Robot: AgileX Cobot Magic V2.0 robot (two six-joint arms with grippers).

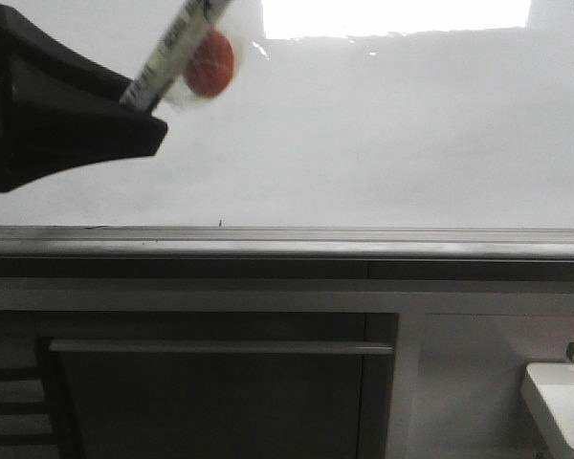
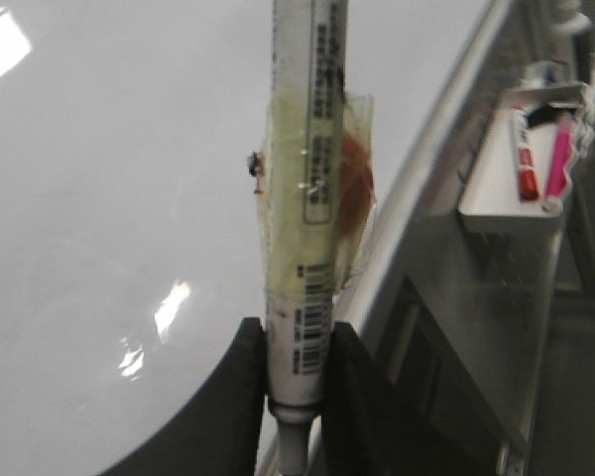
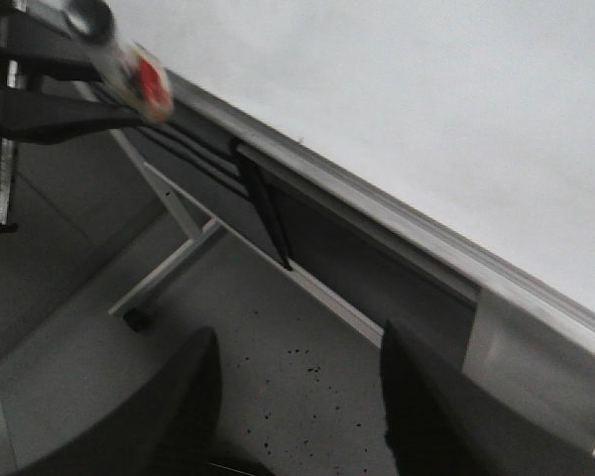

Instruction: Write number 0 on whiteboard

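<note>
L gripper [image 2: 296, 372] w/ marker [image 2: 307, 198] at whiteboard [image 1: 383, 134].
Jaws pinching marker barrel, upper left of board; tiny black mark [image 2: 253, 162] near ledge, no closed 0 visible. R gripper [image 3: 297, 397] jaws spread, over floor below ledge [image 1: 297, 241].

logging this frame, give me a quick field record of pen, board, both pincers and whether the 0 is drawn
pen: marker with tape and a red patch, tip toward whiteboard
left pincer: shut on marker
right pincer: open, holding nothing, away from board
board: no loop visible; one small dark speck
ledge: grey rail under board
task state: 0 not yet drawn
</note>
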